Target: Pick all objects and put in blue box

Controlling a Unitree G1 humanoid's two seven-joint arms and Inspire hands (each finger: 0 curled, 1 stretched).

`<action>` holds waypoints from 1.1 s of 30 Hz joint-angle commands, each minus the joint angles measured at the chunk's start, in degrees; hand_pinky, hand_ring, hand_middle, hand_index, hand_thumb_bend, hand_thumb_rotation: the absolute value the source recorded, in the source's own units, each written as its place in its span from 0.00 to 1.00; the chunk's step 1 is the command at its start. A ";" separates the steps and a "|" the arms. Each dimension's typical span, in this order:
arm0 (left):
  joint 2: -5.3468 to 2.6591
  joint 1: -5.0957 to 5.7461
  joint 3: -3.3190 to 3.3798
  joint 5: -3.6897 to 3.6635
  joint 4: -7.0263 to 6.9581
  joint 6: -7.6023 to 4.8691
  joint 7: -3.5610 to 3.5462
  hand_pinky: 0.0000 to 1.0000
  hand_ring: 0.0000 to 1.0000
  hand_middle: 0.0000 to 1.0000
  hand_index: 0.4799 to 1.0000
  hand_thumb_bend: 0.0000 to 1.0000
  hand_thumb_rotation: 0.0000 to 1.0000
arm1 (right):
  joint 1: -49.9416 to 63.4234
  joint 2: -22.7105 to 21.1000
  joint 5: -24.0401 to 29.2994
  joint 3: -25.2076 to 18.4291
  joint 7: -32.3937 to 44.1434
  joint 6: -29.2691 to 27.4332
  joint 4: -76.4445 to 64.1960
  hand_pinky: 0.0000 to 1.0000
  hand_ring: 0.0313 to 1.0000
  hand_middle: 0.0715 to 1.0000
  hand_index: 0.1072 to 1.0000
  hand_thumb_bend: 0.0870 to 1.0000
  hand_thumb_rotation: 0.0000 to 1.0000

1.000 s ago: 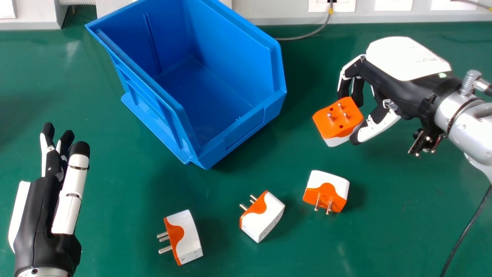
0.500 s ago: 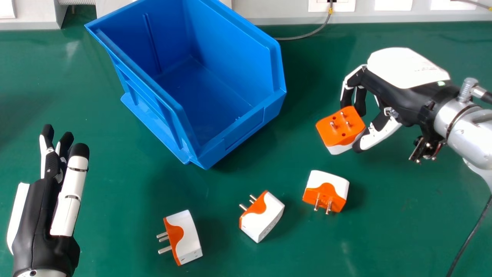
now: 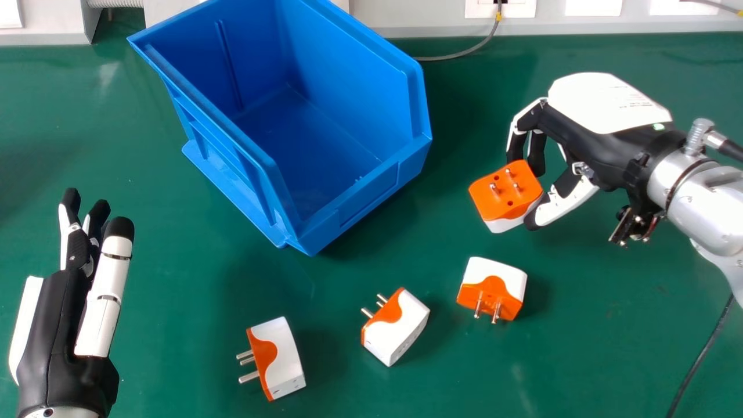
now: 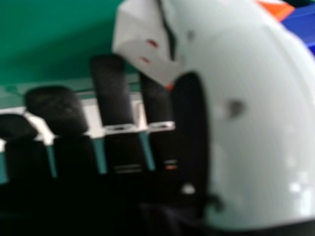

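Counting four plugs, clock face over head view: held plug (image 3: 504, 194) at 3, second plug (image 3: 492, 290) at 4, third plug (image 3: 396, 327) at 6, fourth plug (image 3: 281, 360) at 7, last three lying on green table (image 3: 186, 290). One blue box (image 3: 354, 75), 10 to 11, bare inner floor showing. Right hand (image 3: 598, 145), 2 o'clock, gripping held plug: tilted, white body, orange face up, three metal prongs. Left hand (image 3: 55, 331), 8 o'clock, open.

In all there are four orange-and-white plug adapters (image 3: 403, 327) and just one blue box (image 3: 348, 75).
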 commanded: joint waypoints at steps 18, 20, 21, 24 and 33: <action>0.96 -1.58 0.89 0.12 1.04 -0.96 -0.12 0.96 1.00 1.00 1.00 0.42 0.81 | -2.06 3.10 4.21 -2.54 -1.45 -0.37 -2.05 0.08 0.11 0.41 0.42 0.46 0.00; 1.05 -1.78 0.97 0.10 1.30 -0.95 -0.17 0.96 1.00 1.00 1.00 0.42 0.81 | -2.48 3.76 4.24 -2.45 -1.69 -0.42 -1.78 0.09 0.11 0.41 0.42 0.46 0.00; 1.09 -1.83 1.01 0.08 1.40 -0.96 -0.20 0.96 1.00 1.00 1.00 0.42 0.81 | -2.69 4.04 4.23 -2.40 -1.78 -0.51 -1.66 0.09 0.11 0.41 0.42 0.46 0.00; 1.22 -2.10 1.21 -0.15 2.08 -1.23 -0.50 0.96 1.00 1.00 1.00 0.42 0.81 | -3.42 5.26 4.46 -2.34 -1.63 -0.29 -1.56 0.09 0.11 0.41 0.42 0.46 0.00; 1.07 -2.48 1.28 -0.30 2.49 -1.02 -0.80 0.96 1.00 1.00 1.00 0.42 0.81 | -6.04 9.43 5.93 -1.70 -0.66 1.75 -2.03 0.07 0.09 0.40 0.43 0.46 0.00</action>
